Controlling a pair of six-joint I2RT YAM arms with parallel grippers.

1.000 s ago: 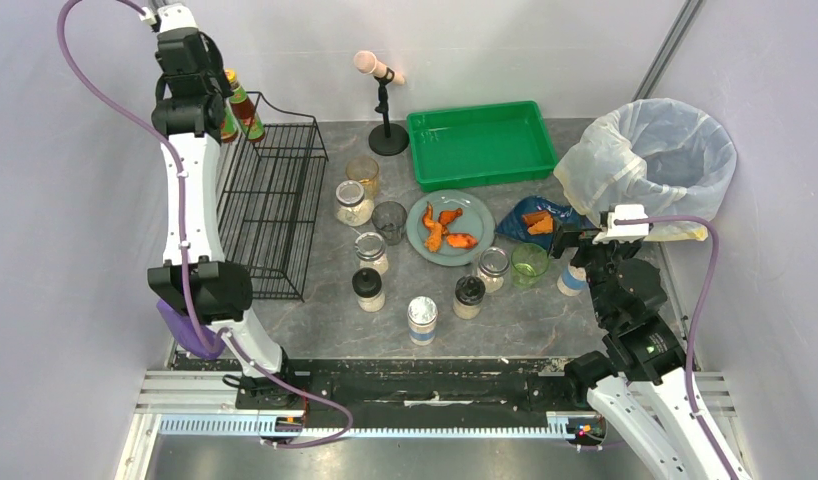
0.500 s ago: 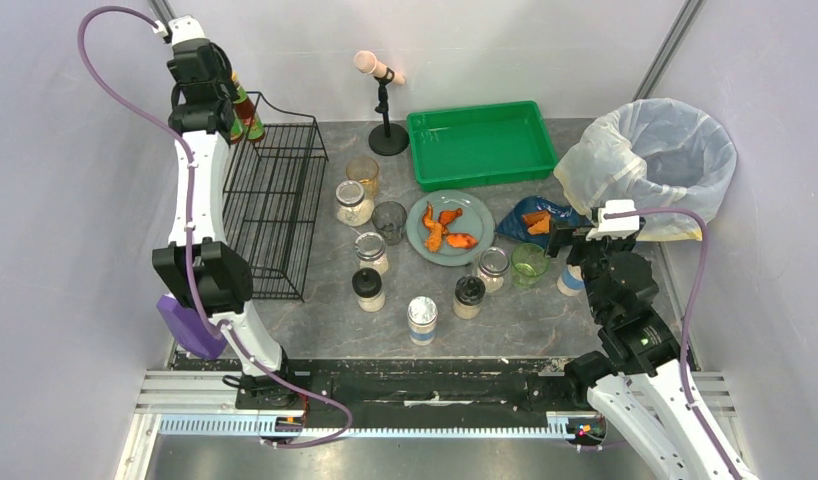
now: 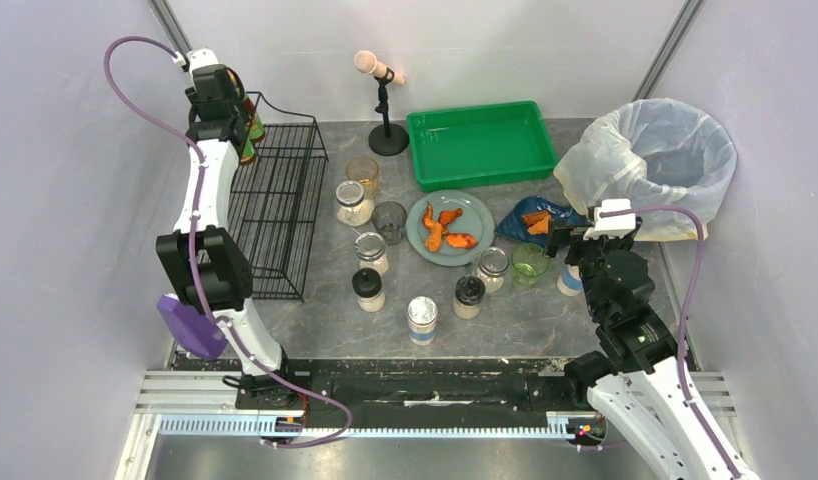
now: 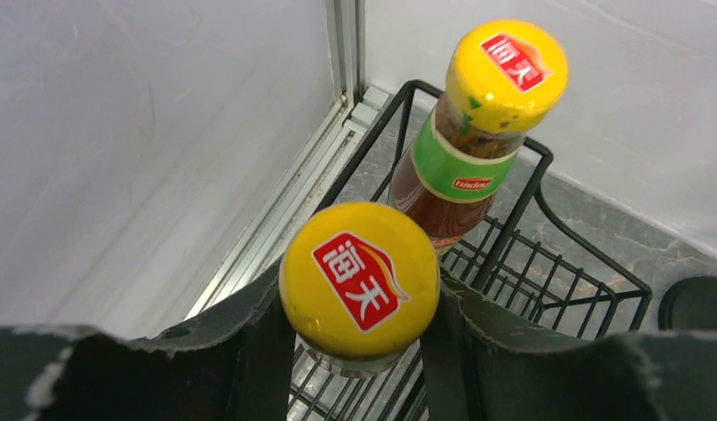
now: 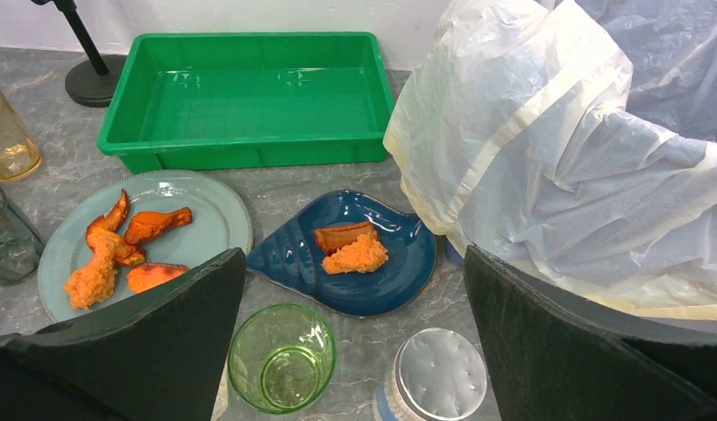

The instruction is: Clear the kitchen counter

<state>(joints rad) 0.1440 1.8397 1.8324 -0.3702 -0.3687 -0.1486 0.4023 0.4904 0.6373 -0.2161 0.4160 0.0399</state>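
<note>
The kitchen counter (image 3: 530,315) holds several jars, glasses and two dishes of food. My left gripper (image 4: 359,307) is shut on a yellow-capped sauce bottle (image 4: 359,272), gripping it just under the cap over the back left corner of the black wire rack (image 3: 275,215). A second, matching bottle (image 4: 491,105) stands upright in the rack just behind it. In the top view the left gripper (image 3: 230,130) mostly hides the held bottle. My right gripper (image 5: 355,351) hangs open and holds nothing, above a green glass (image 5: 282,357) and a silver-lidded jar (image 5: 441,374).
A blue shell dish (image 5: 355,263) and a grey plate (image 5: 206,219) carry orange food. A green tray (image 3: 482,143) sits at the back, and a white bag-lined bin (image 3: 650,160) at the right. A black stand (image 3: 387,135) is behind the jars (image 3: 370,250).
The left arm has carried the bottle right and down towards the rack's back left corner. The right arm has barely shifted.
</note>
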